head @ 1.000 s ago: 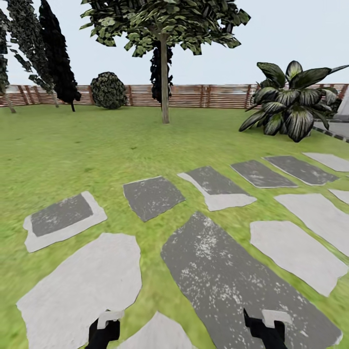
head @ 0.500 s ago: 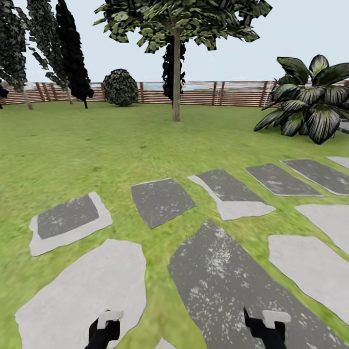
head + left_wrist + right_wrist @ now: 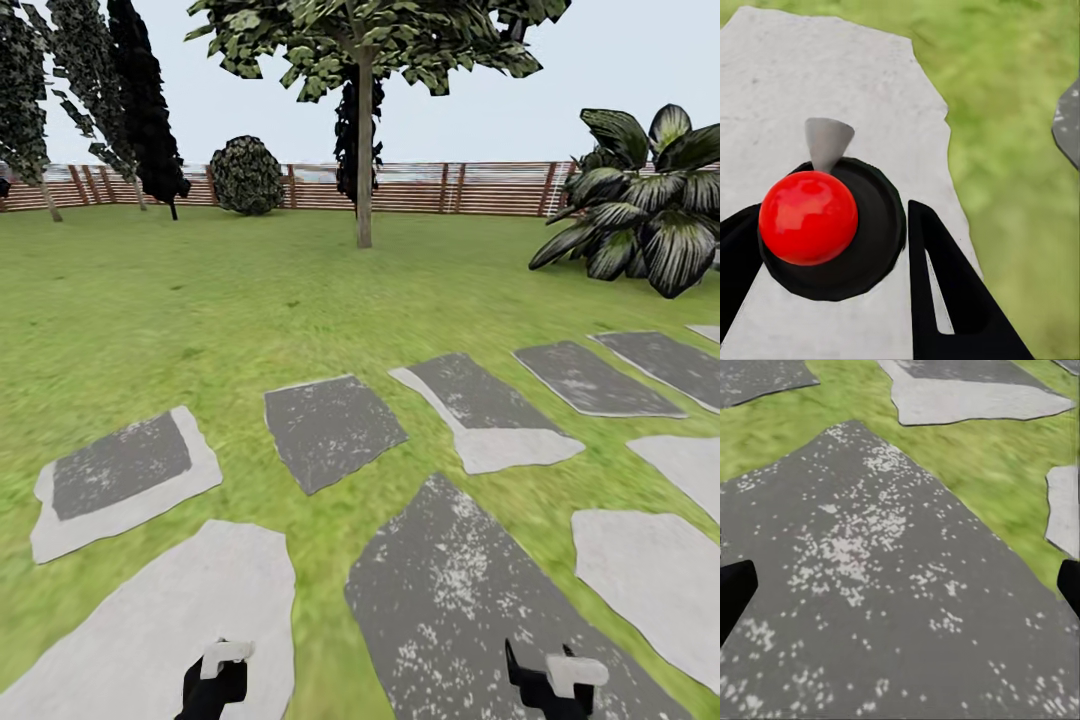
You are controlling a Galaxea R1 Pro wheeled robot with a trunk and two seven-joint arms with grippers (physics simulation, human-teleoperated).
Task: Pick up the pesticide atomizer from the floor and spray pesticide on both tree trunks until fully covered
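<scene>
Left gripper (image 3: 832, 262) found closed about the pesticide atomizer (image 3: 825, 225), black fingers pressed to either side of the bottle's body. Red cap and grey nozzle pointed up toward the wrist, long axis running along the fingers, so the bottle was carried upright in the grasp. Below it, a pale paving slab (image 3: 832, 90) bordered by grass.

Right gripper (image 3: 900, 600) noted spread wide, fingertips at the far edges of its wrist view, nothing between them; dark speckled slab (image 3: 870, 547) beneath.

Nearest tree trunk (image 3: 364, 150) located straight ahead beyond the stepping stones, well apart from both grippers, in front of the slatted fence (image 3: 480, 188). Trunk lay slightly toward the right of the left gripper (image 3: 215, 680). Judged: atomizer secured, approach to trunk outstanding, nozzle to be turned toward the bark before spraying.
</scene>
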